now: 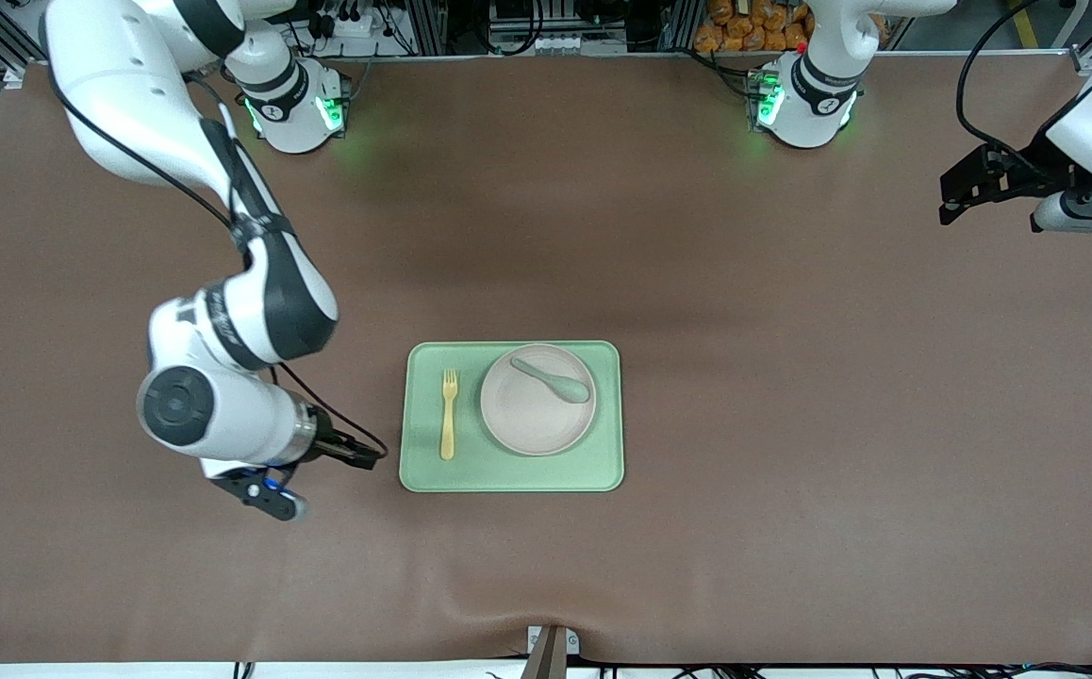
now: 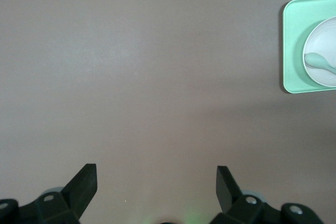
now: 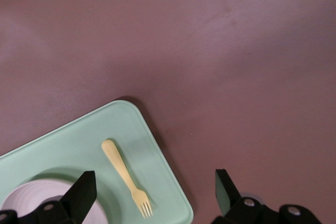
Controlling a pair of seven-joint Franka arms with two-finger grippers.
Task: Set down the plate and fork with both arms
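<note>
The pale beige-pink plate (image 1: 537, 415) lies on the light-green tray (image 1: 508, 476), with a grey-green spoon (image 1: 554, 379) lying in it. The pale-yellow fork (image 1: 449, 415) lies on the tray beside the plate, toward the right arm's end. My right gripper (image 1: 268, 492) is open and empty, over the table just off the tray's edge at that end. Its wrist view shows the fork (image 3: 126, 177), tray (image 3: 68, 145) and plate (image 3: 31, 198) beneath the gripper (image 3: 155, 174). My left gripper (image 1: 956, 193) is open and empty, and waits over the left arm's end of the table.
The brown table cover (image 1: 791, 424) spreads round the tray on all sides. The left wrist view shows bare cover below the left gripper (image 2: 156, 169), with a corner of the tray (image 2: 294, 51), plate (image 2: 326, 38) and spoon (image 2: 320, 62) farther off. Both arm bases stand at the table's back edge.
</note>
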